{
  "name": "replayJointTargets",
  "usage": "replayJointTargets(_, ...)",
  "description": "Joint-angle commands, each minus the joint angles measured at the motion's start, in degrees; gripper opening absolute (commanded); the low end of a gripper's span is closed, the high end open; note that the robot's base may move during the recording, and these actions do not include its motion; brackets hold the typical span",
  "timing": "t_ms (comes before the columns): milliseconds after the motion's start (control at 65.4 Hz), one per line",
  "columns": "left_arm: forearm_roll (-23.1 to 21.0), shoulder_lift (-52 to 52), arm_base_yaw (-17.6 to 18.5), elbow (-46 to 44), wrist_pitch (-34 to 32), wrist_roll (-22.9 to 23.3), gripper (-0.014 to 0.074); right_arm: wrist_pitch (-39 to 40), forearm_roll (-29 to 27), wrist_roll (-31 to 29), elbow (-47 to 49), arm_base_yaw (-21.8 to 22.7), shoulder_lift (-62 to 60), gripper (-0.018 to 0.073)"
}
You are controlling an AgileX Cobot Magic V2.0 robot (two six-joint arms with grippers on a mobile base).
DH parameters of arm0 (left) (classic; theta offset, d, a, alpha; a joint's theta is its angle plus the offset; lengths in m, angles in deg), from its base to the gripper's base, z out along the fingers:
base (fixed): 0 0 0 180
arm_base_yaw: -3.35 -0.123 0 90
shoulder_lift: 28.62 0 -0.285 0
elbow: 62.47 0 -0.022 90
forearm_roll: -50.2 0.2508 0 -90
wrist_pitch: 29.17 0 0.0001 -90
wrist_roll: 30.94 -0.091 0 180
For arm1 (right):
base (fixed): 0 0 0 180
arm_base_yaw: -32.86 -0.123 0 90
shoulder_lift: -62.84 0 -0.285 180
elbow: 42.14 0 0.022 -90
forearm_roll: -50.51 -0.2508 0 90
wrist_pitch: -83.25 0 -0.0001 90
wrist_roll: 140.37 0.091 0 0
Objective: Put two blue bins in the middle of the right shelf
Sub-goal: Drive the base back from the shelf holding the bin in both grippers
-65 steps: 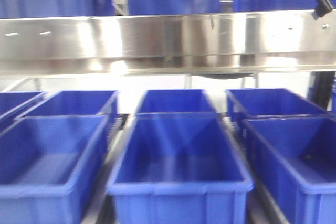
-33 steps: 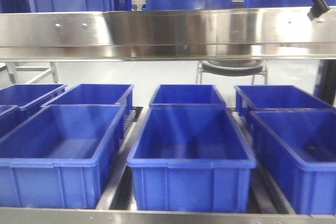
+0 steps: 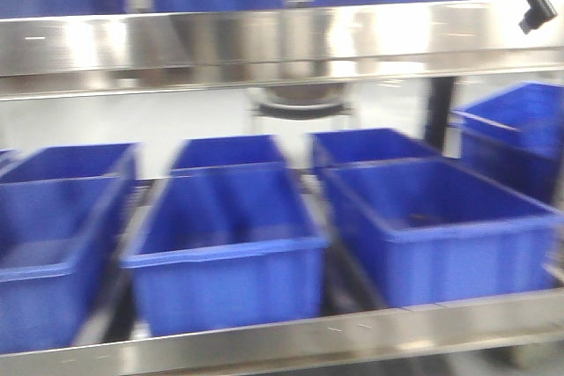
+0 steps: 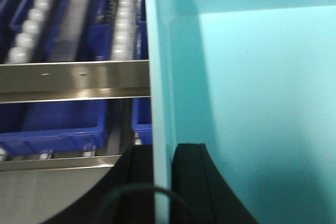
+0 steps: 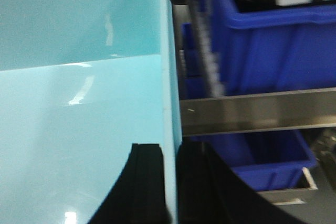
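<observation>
A pale aqua blue bin [image 4: 262, 103] fills the right of the left wrist view. My left gripper [image 4: 161, 153] is shut on its side wall, with one black finger [image 4: 191, 182] inside and the other outside. The right wrist view shows the same aqua plastic [image 5: 79, 119]; my right gripper [image 5: 170, 150] is shut on the opposite wall, one finger [image 5: 147, 182] inside. Whether this is one bin or two nested bins cannot be told. The front view shows neither the pale bin nor the grippers.
A steel shelf rail [image 3: 282, 41] crosses the front view, with a lower rail [image 3: 308, 341] at the bottom. Several royal-blue bins [image 3: 225, 244] sit in rows between them, and one more [image 3: 520, 129] is at the far right. Roller tracks [image 4: 123, 24] run beside the bins.
The front view has swung to the right: the royal-blue bins and shelf have slid left in the picture, and another blue bin has appeared at the right edge.
</observation>
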Motion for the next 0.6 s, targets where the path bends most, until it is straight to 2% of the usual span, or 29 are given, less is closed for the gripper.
replayJointTargets(0, -2.6, -0.4, 1.1, -0.9, -5.0, 0.0, -0.0111, 7.5, -2.0, 0.0, 0.8, -0.8, -0.5, -0.0162)
replayJointTargets(581, -2.6, -0.4, 1.1, -0.9, -5.0, 0.0, -0.0111, 7.6, -2.0, 0.0, 0.8, -0.8, -0.5, -0.0162)
